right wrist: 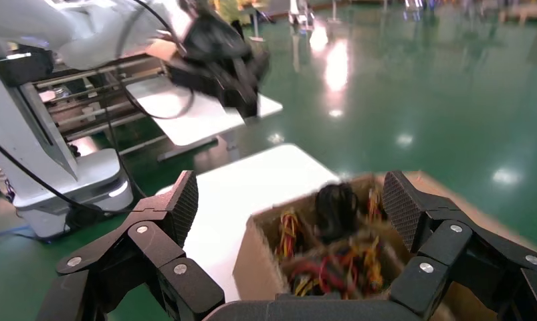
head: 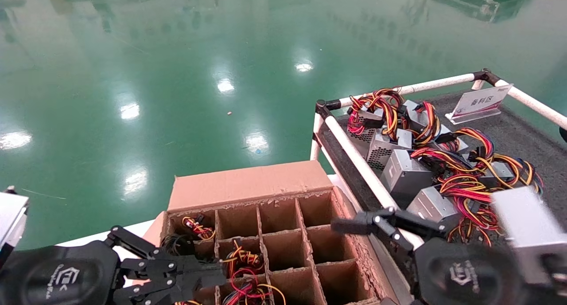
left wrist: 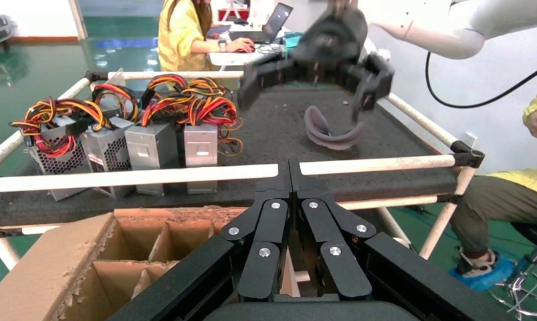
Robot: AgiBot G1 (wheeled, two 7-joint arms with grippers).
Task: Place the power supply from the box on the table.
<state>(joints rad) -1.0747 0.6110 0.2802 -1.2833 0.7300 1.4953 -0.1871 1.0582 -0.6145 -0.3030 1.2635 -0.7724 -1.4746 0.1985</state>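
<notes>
Head view is showing the right gripper (head: 354, 225) hanging over the box's (head: 248, 185) side nearest the table (head: 522, 136). Its fingers are standing wide apart and are holding nothing; the right wrist view is showing both pads (right wrist: 184, 200) spread with only air between them. The left gripper (head: 217, 274) is sitting low over the box's other side, with its fingers pressed together and nothing between them, as the left wrist view is showing too.

Power supplies (head: 405, 174) are lying in a bunch on the table, beside the box, with their red, yellow and black wires tangled on top. More coloured wires (head: 241, 260) are poking out of the box cells near the left gripper, and a coil of black cable (head: 177, 243) is sitting in one cell. The metal blocks under those wires are hidden down in the cells.

The box's near edge is being cut off by the picture's bottom. The right wrist view is looking blurry around the box wires. A small white sign (head: 478, 103) is standing on the table beyond the power supplies.
</notes>
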